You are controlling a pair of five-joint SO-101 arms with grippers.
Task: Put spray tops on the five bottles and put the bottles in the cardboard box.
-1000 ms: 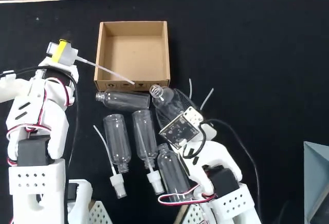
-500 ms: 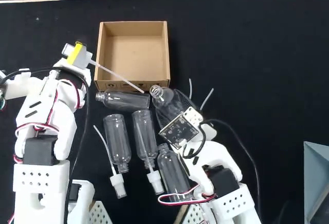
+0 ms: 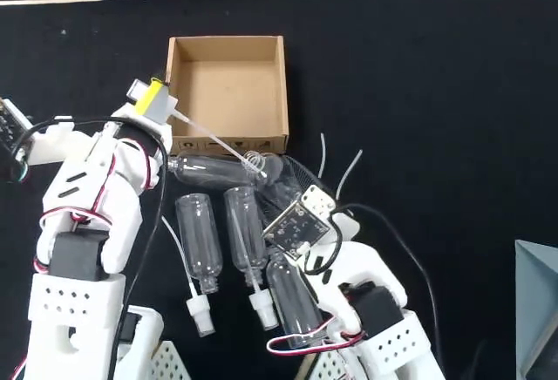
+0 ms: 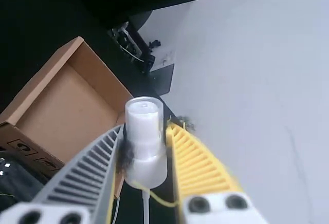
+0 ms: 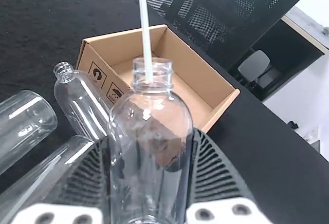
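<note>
While the left pincer (image 4: pixel 146 131) clamps a spray top (image 4: pixel 146 157), its dip tube (image 5: pixel 144 29) sits in the neck of the clear bottle (image 5: pixel 149 116). The right pincer (image 5: pixel 151 152) grips that bottle.

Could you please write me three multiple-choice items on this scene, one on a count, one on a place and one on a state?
1. How many bottles lie in the cardboard box?
A) none B) two C) five

2. Where does the tube of the held spray top end?
A) in the cardboard box B) in the neck of the bottle in the right gripper C) flat on the table

3. How is the left gripper?
A) open and empty B) shut on a bottle C) shut on the spray top

Answers:
1 A: the high view shows only the box's bare cardboard floor.
2 B: the right wrist view shows the tube entering that open neck.
3 C: its fingers press the spray top from both sides.
</note>
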